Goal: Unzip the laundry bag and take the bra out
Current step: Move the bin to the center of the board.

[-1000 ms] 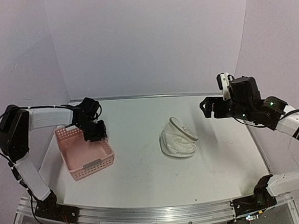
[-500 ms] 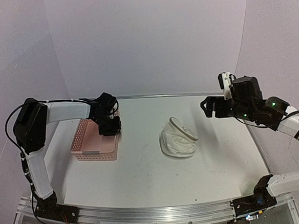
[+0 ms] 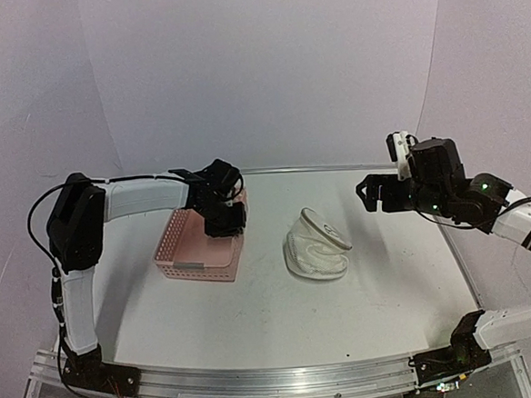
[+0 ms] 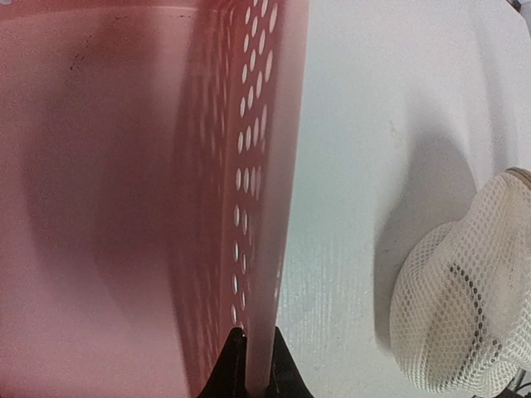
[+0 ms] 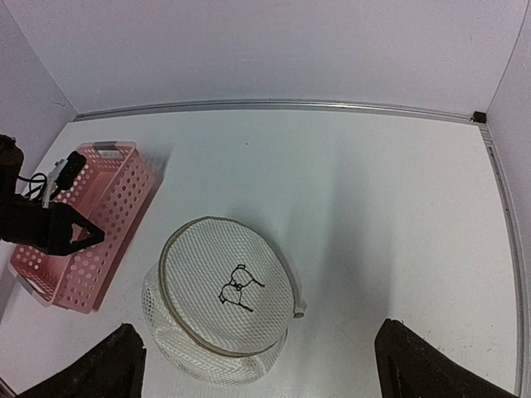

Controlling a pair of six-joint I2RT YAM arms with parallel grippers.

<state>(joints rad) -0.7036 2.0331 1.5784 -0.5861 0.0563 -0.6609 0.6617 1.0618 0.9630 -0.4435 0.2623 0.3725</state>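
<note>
The laundry bag (image 3: 316,246), a white mesh drum, lies right of the table's middle, tilted, its round face with the black bra drawing (image 5: 236,290) turned up and to the right. It also fills the right edge of the left wrist view (image 4: 465,323). The bra is hidden. My left gripper (image 3: 225,222) is shut on the right wall of the pink basket (image 3: 194,251); both black fingertips pinch the rim (image 4: 253,340). My right gripper (image 3: 367,195) hangs in the air to the right of the bag, open wide, the bag between its fingertips (image 5: 257,336) far below.
The pink basket (image 5: 83,220) stands just left of the bag with a narrow strip of white table (image 3: 273,308) between them. A metal rail (image 3: 336,168) runs along the table's far edge, with purple walls behind and at both sides.
My left gripper has shut on the basket's wall and carried the basket rightward, from the table's left side to just beside the bag. The right arm has barely moved.
</note>
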